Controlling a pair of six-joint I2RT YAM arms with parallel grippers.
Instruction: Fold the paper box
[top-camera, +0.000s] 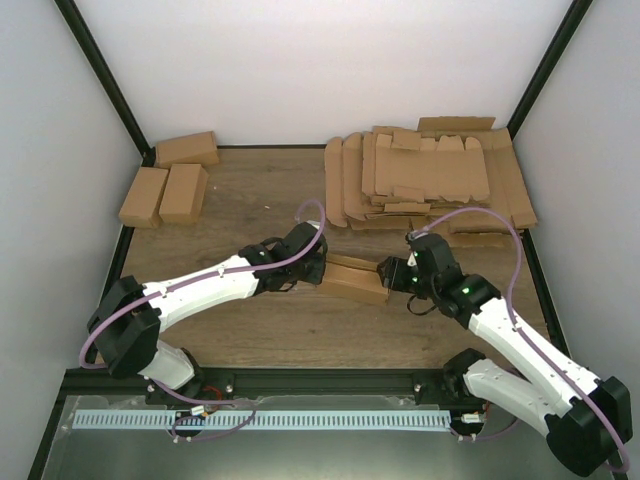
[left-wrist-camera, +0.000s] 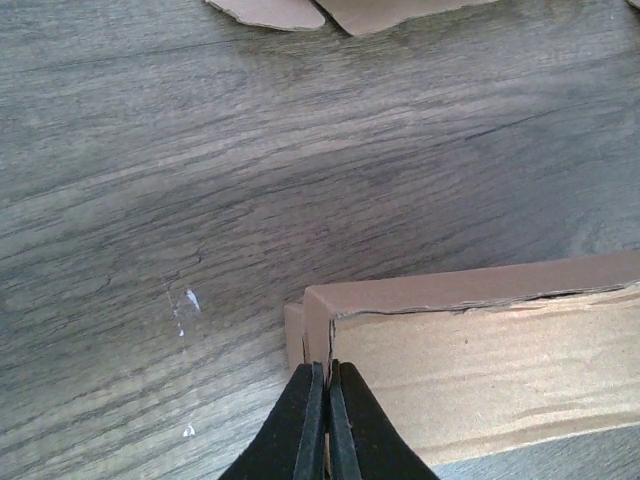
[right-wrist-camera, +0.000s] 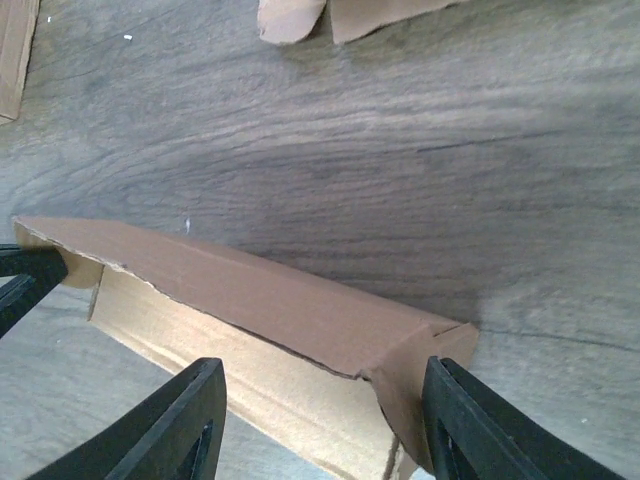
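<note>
Near the middle of the desk the half-folded paper box (top-camera: 352, 281) lies between both arms. The left gripper (left-wrist-camera: 325, 415) is pinched tight on a wall at the box's left end. The right gripper (right-wrist-camera: 320, 415) is spread wide, its fingers straddling the other end. Folded cartons (top-camera: 184, 192) sit at the far left corner and flat blanks (top-camera: 430, 175) at the far right.

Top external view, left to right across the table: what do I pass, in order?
folded cartons → left gripper → paper box → right gripper. The stack of flat blanks at the back spans too wide to place in the order.
</note>
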